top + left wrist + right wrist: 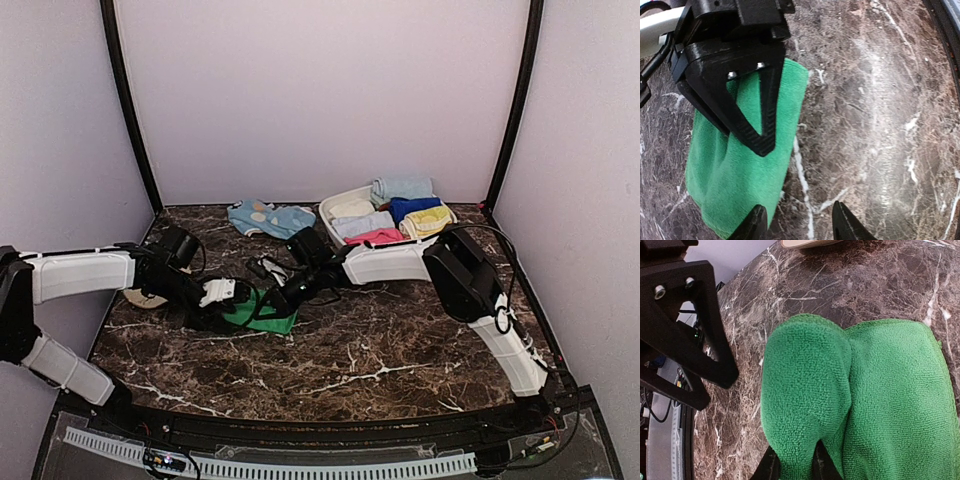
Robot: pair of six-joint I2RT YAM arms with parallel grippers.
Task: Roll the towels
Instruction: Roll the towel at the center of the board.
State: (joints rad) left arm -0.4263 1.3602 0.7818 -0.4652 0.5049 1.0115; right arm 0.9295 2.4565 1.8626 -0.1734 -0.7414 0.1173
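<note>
The 2 arms meet left of centre. The left arm (85, 273) reaches in from the left side, its white forearm nearly level, wrist tipped downward; the left gripper (801, 223) hangs with jaws apart, nothing between them. The right arm (390, 262) rises from its base, folds at a high elbow and stretches leftward; the right gripper (795, 465) points down, fingers pinched on a fold of the green towel (880, 405); the 2 grippers sit close together, apart.

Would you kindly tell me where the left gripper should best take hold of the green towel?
Probably the near edge of the green towel, coming from where the left gripper hovers, jaws beside it: the cloth is bunched up there, while the right gripper pinches the raised fold at the far end.
</note>
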